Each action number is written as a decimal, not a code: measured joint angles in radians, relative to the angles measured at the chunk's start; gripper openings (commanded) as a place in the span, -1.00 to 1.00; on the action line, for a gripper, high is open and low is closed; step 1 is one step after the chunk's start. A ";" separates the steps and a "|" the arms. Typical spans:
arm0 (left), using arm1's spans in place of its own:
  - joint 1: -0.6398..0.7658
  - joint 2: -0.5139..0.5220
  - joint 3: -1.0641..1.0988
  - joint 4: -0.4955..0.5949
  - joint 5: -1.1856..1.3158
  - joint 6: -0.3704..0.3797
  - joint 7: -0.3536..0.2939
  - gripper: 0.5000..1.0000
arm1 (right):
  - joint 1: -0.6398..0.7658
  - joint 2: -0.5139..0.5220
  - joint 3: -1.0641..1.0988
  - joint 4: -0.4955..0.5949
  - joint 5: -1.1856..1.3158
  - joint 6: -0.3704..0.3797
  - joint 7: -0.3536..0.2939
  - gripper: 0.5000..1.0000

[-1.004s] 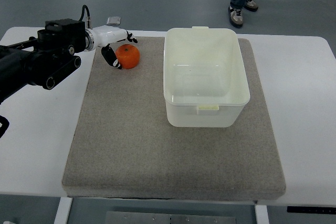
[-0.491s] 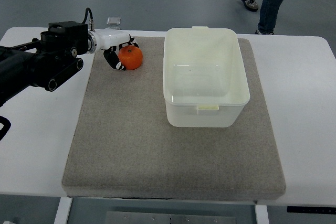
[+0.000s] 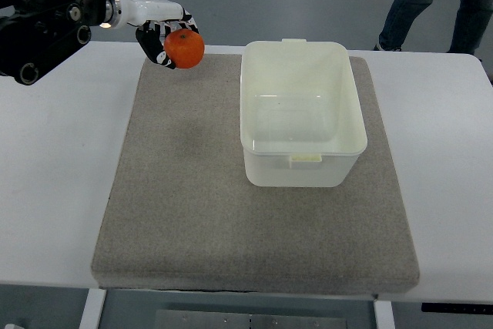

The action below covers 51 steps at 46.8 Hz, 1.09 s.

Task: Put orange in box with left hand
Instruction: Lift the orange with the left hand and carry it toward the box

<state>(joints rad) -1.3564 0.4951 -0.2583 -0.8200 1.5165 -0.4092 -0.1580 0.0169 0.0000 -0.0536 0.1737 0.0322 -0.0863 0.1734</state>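
Now the left robot hand [image 3: 163, 36] is curling its fingers [image 3: 154, 45] around the orange [image 3: 184, 48], holding it over the far left corner of the grey mat [image 3: 192, 206]. Its faint shadow on the mat suggests it is hanging clear of the surface. The fruit is showing to the right of the fingers, so the hold is looking more like a side cradle than a full wrap. An orange is probably light, firm and round with a slightly grippy skin; it could roll out of a loose grasp, so taking it across its widest part seems best. The white box [image 3: 302, 161] is sitting open and empty well to the right on the tabletop [image 3: 62, 175].
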 measured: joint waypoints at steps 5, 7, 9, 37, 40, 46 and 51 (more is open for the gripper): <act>-0.028 0.049 -0.024 -0.082 -0.003 -0.009 0.000 -1.00 | 0.000 0.000 0.000 0.000 0.000 0.000 0.000 0.70; -0.040 0.071 -0.031 -0.108 -0.004 -0.021 0.001 -1.00 | 0.000 0.000 0.000 0.000 0.000 0.000 0.000 0.70; -0.049 0.090 -0.039 -0.130 -0.004 -0.033 0.001 -1.00 | 0.000 0.000 -0.001 0.000 0.000 0.000 0.000 0.70; -0.055 0.165 -0.106 -0.437 -0.011 -0.054 0.002 -1.00 | 0.000 0.000 0.000 0.001 0.000 0.000 0.000 0.70; -0.064 0.147 -0.104 -0.439 -0.011 -0.054 0.004 -1.00 | 0.000 0.000 0.000 0.000 0.000 0.000 0.000 0.70; -0.073 0.092 -0.098 -0.438 -0.008 -0.054 0.007 -1.00 | 0.000 0.000 0.000 0.000 0.000 0.000 0.000 0.70; -0.075 0.049 -0.095 -0.432 0.004 -0.054 0.015 -1.00 | 0.000 0.000 0.000 0.000 0.000 0.000 0.000 0.70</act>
<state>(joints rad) -1.4318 0.5445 -0.3532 -1.2518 1.5201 -0.4631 -0.1434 0.0168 0.0000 -0.0538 0.1739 0.0322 -0.0862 0.1733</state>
